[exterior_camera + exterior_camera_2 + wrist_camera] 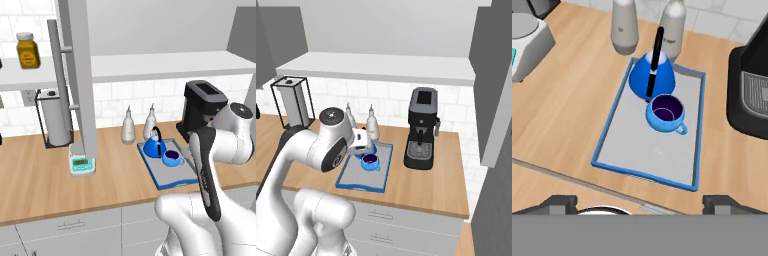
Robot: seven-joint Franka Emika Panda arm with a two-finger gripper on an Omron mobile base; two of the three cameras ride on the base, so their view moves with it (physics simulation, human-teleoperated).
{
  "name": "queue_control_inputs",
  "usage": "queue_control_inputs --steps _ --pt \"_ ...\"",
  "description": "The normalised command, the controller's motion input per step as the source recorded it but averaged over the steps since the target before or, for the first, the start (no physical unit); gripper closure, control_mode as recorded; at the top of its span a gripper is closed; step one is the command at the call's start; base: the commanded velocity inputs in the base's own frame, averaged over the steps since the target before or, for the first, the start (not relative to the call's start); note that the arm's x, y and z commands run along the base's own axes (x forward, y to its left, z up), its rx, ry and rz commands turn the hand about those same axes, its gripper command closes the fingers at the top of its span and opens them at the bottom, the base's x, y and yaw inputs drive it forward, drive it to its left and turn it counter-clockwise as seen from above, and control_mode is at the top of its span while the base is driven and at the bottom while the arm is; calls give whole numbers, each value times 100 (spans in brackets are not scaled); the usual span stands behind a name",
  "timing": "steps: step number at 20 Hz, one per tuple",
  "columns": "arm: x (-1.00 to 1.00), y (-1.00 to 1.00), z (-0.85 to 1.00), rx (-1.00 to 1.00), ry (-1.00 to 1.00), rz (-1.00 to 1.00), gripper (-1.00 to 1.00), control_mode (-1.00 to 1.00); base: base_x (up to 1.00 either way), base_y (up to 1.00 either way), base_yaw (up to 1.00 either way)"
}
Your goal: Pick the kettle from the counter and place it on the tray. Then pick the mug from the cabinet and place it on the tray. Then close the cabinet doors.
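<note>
A: Status?

B: Gripper [639,202] is empty, jaws spread fully wide. In the hand view its two tips sit at the bottom, over the counter's [557,125] front edge, looking down at the tray [642,150].

A: Tray contents?

B: Going near to far: bare grey floor at the near end, then the mug [665,114] about mid-tray, upright, its handle pointing toward the coffee machine [751,85]. Just behind it the kettle [652,75] stands at the far end, apparently touching the mug or just short of it. Both are inside the blue rim.

A: So both placements are done?

B: I'd say so. Nothing is in the jaws, and both items stand free on the tray.

A: Left to do?

B: The cabinet doors. In the left base view one door [80,75] stands open, edge-on, with its bar handle [59,82] facing us, over the scale [81,164]. In the right base view the other door [495,85] is swung out on the right.

A: Gripper relative to the doors?

B: Low, above the tray; both doors are higher and well off to either side. I judge the arm needs to rise and swing out.
</note>
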Motion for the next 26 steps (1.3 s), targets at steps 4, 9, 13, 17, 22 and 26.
queue_control_inputs --steps 4,9,13,17,22,26 --pt "-1 -37 85 0 5 -9 -100 -100 0 0 0" --pt "-3 -40 56 0 2 -4 -100 -100 0 0 0" --pt "0 -19 7 0 4 -1 -100 -100 0 0 0" --pt "-4 -3 0 0 0 0 -100 -100 0 0 0" --pt "-40 -22 5 0 -3 -4 -100 -100 0 0 0" --pt "-54 -35 23 1 -5 -10 -100 -100 0 0 0"
